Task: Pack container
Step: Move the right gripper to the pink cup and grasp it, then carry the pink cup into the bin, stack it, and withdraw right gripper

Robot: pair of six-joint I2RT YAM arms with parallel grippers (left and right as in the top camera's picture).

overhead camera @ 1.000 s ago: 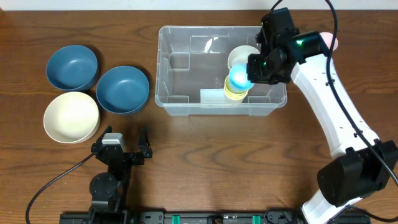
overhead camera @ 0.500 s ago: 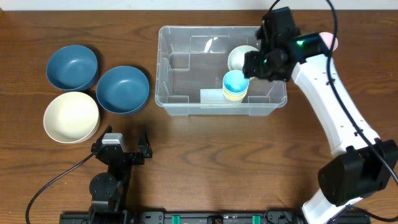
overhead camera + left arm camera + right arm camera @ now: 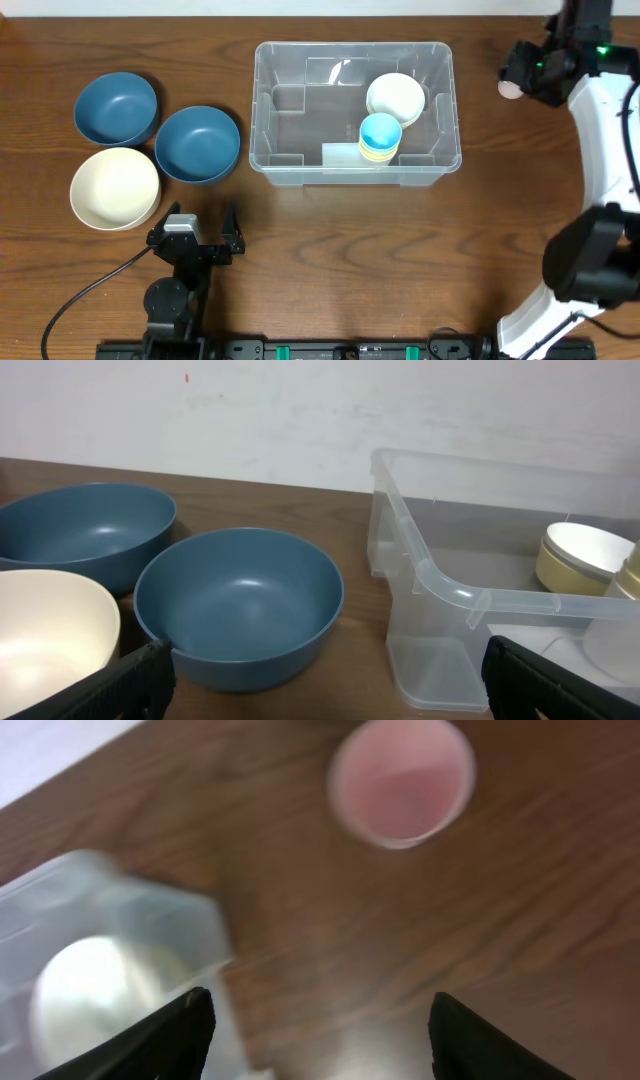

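The clear plastic container (image 3: 262, 100) stands at the table's middle. Inside it are a cream cup (image 3: 396, 98) and a blue cup (image 3: 380, 130) stacked on a yellow cup. My right gripper (image 3: 522, 72) is open and empty, to the right of the container and above a pink cup (image 3: 508, 87). In the right wrist view the pink cup (image 3: 402, 782) stands on bare wood ahead of the open fingers (image 3: 320, 1040), and the container's corner (image 3: 110, 910) is at the left. My left gripper (image 3: 197, 225) rests open and empty near the front edge.
Two blue bowls (image 3: 115, 107) (image 3: 197, 143) and a cream bowl (image 3: 114, 187) lie left of the container. The left wrist view shows the nearer blue bowl (image 3: 240, 600), the cream bowl (image 3: 50, 640), the container's wall (image 3: 480, 600) and the left gripper (image 3: 325, 690).
My right gripper has let go of the blue cup, now stacked on the yellow cup in the container. It has swung right, out of the container, to the pink cup.
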